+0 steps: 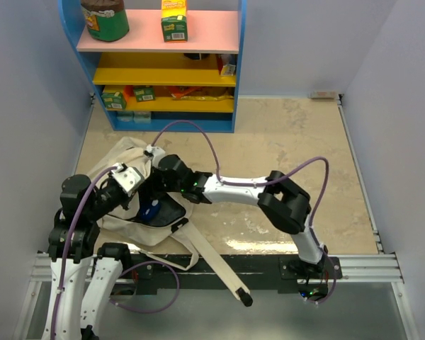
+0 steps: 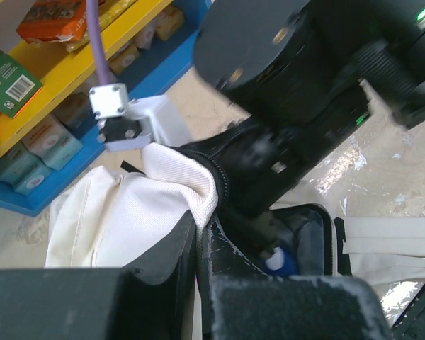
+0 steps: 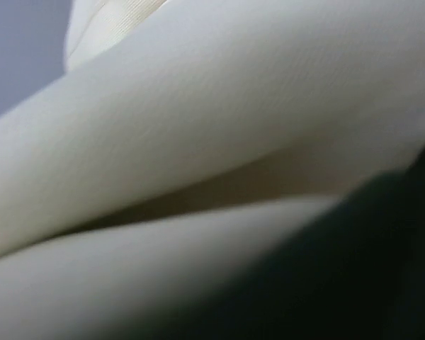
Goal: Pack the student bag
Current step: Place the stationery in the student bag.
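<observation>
The student bag [image 1: 122,157], cream canvas, lies at the left of the floor with its dark zip opening [image 1: 163,212] facing up. Its long strap [image 1: 211,263] trails toward the near edge and ends in a black tip [image 1: 246,300]. My left gripper [image 1: 129,178] is shut on the bag's cream rim [image 2: 191,180], pinched between its black fingers [image 2: 163,262], holding the mouth up. My right arm's wrist [image 1: 173,171] reaches into the opening; its fingers are hidden. The right wrist view shows only blurred cream fabric [image 3: 198,127]. A blue object [image 2: 280,262] lies inside the bag.
A blue shelf unit [image 1: 239,64] with pink and yellow shelves stands at the back, holding a jar [image 1: 104,18], a yellow-green carton [image 1: 174,19] and small boxes [image 1: 114,97]. Grey walls close both sides. A metal rail [image 1: 368,266] runs along the near edge.
</observation>
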Robot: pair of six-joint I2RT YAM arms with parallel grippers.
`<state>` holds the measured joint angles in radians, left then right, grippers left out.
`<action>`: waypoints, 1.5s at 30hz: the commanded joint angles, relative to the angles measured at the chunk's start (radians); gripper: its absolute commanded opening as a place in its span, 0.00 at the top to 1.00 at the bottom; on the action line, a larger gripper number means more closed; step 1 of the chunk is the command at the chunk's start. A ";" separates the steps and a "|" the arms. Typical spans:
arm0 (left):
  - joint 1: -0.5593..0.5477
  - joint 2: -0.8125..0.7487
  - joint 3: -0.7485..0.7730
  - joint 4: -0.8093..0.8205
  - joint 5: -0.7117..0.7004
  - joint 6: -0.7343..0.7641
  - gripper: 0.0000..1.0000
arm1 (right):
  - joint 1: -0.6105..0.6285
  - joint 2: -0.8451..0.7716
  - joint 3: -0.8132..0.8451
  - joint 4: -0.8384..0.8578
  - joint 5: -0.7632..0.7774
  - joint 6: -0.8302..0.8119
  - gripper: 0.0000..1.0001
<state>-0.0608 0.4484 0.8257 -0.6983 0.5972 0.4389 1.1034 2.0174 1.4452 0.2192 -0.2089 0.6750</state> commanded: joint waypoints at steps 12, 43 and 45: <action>-0.002 -0.083 0.015 0.071 0.086 -0.002 1.00 | 0.006 -0.254 -0.280 0.173 0.539 -0.143 0.11; -0.002 -0.093 0.003 0.080 0.107 -0.026 1.00 | 0.058 -0.106 -0.249 0.259 0.398 -0.091 0.85; -0.002 -0.094 0.001 0.079 0.107 -0.023 1.00 | 0.059 -0.108 -0.240 0.285 0.367 -0.089 0.84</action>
<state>-0.0593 0.4465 0.7910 -0.6819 0.6266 0.4370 1.1584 1.9217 1.1095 0.3767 0.2161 0.5823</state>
